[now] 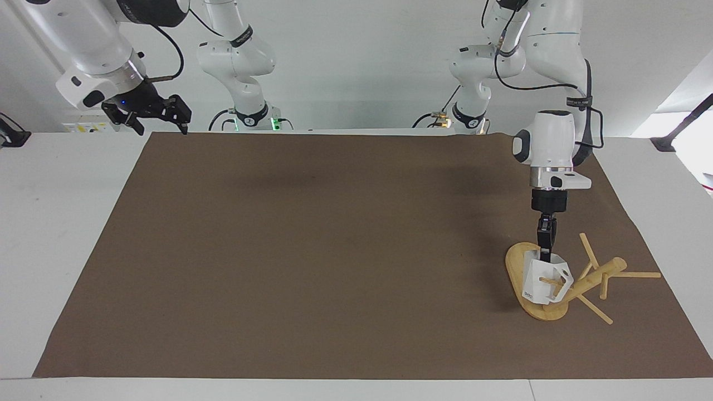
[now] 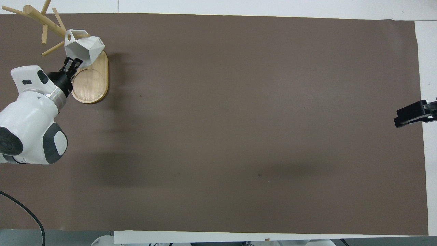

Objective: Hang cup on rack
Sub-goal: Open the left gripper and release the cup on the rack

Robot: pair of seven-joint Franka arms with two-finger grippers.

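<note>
Left gripper (image 1: 545, 252) pinching the rim of the cup (image 1: 545, 281), fingers closed on its wall, hanging over the oval base of the rack (image 1: 521, 262). Gripping from above, wrist pointing straight down in the facing view. Cup (image 2: 83, 48) tilting, a peg passing through the pierced handle (image 2: 76, 33) at the post side, as seen from overhead. Cup sitting over the base, against the post; not possible to tell whether resting on the peg or only carried by the fingers.

Rack (image 2: 89, 82) standing toward the left arm's end of the table, on the brown mat (image 1: 334, 250), post leaning in both views with thin pegs spreading out from it. Cup lying at the part of the base farther from the robots.

Right gripper (image 1: 159, 111) waiting up in the air over the middle of the mat's edge at the right arm's end, fingers spread apart, holding nothing. Only its dark tip (image 2: 413, 114) showing at the edge in the overhead view.
</note>
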